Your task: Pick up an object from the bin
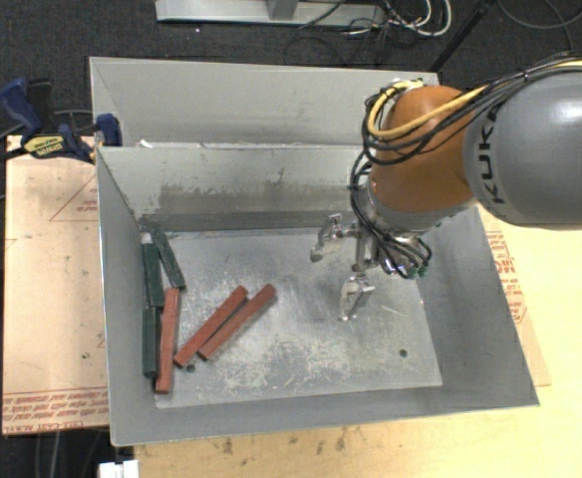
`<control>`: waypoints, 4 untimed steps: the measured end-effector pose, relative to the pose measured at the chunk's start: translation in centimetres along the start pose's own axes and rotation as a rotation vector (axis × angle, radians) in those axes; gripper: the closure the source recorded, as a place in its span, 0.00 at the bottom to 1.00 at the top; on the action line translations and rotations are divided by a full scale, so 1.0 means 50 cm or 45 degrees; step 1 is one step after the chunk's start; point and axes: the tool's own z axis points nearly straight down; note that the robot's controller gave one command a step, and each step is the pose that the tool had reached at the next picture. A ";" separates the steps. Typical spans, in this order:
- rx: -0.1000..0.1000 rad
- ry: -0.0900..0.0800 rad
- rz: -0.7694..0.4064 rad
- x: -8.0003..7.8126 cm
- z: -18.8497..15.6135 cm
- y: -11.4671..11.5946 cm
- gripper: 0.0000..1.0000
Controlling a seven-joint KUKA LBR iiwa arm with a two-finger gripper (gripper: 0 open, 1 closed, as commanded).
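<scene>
You are viewing a scuffed grey bin (271,182), reddish-brown sticks (226,324), dark green sticks (149,302), and an orange wrist cover (421,152).

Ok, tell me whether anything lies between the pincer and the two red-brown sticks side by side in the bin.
Nothing visible does. The pincer hangs open right of centre; the two red-brown sticks lie to its left, with only bare bin floor between. The dark green sticks lie farther off, along the left wall.

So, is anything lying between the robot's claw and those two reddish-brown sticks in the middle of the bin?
No. In the camera view, the grey bin floor between the claw and the two reddish-brown sticks is bare, just scuffed metal.
</scene>
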 end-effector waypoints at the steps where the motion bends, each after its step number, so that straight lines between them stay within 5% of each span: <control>1: 0.000 -0.001 0.031 -0.043 0.015 0.101 0.00; 2: -0.001 -0.004 0.037 -0.054 0.020 0.129 0.00; 3: -0.007 0.021 0.003 -0.050 0.044 0.132 0.00; 4: 0.002 0.002 -0.414 -0.125 0.131 0.199 1.00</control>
